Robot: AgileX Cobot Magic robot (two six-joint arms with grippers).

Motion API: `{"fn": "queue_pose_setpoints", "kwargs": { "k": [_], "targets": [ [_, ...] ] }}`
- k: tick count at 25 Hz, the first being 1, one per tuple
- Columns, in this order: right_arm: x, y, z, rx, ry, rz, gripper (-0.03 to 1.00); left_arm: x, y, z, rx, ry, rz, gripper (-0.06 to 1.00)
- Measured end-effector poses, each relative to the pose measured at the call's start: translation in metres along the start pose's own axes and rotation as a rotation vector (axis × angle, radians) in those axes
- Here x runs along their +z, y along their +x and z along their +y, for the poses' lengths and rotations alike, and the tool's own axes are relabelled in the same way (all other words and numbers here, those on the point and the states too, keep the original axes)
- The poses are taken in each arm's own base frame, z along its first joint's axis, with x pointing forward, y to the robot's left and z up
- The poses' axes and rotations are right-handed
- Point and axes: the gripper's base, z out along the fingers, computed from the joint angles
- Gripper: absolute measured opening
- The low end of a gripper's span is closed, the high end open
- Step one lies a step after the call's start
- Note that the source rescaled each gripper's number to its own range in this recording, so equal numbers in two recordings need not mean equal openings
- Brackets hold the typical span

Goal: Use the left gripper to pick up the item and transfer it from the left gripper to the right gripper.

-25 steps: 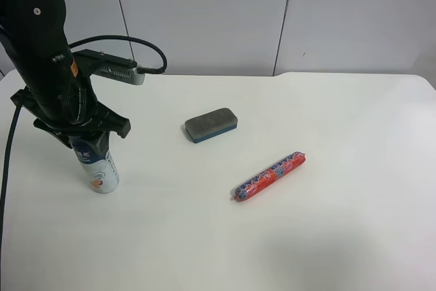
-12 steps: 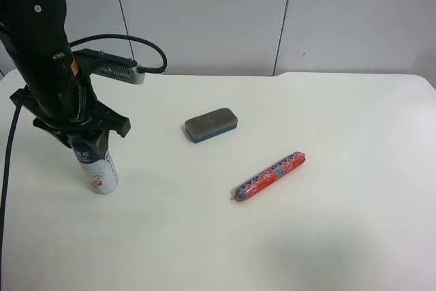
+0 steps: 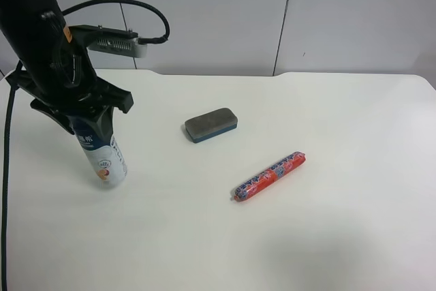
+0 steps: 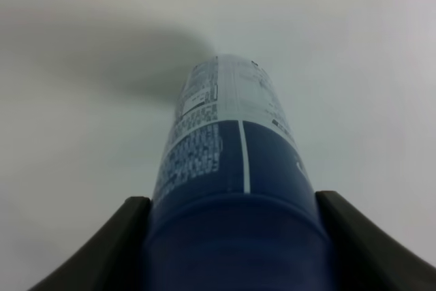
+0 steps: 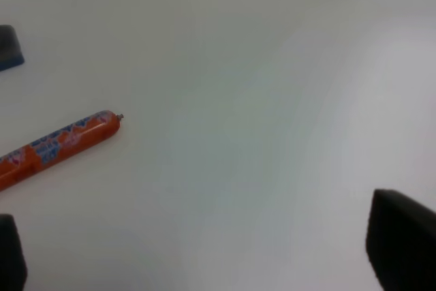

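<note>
The item, a white-and-blue bottle (image 3: 103, 158) with an orange mark, hangs tilted from the left gripper (image 3: 87, 122) at the exterior high view's left. The all-black arm grips its dark blue cap end. The bottle's lower end is at or just above the table; I cannot tell whether it touches. In the left wrist view the bottle (image 4: 231, 141) fills the middle, with both black fingers (image 4: 102, 250) pressed on its blue top. The right gripper (image 5: 204, 264) shows only in the right wrist view. Its fingertips (image 5: 402, 243) stand wide apart, open and empty, over the table.
A grey-topped blue eraser (image 3: 210, 125) lies mid-table. A red-blue sausage stick (image 3: 270, 175) lies right of centre and also shows in the right wrist view (image 5: 54, 146). The white table (image 3: 327, 236) meets a grey panel wall behind.
The left arm has risen a little and shifted, still holding the bottle. The bottle has tilted slightly more, its lower end swung right.
</note>
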Motion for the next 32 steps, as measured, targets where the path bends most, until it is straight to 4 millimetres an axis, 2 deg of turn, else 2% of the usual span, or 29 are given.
{"fn": "queue_pose_setpoints", "kwargs": {
  "k": [11,20,32],
  "targets": [
    [0.0,0.0,0.0,0.0,0.0,0.0,1.0,-0.027,0.01,-0.013,-0.015,0.176,-0.04,0.0],
    [0.0,0.0,0.0,0.0,0.0,0.0,1.0,-0.035,0.005,-0.034,-0.023,0.422,-0.099,0.0],
    [0.0,0.0,0.0,0.0,0.0,0.0,1.0,-0.042,0.002,-0.047,0.009,0.587,-0.149,0.0]
  ]
}}
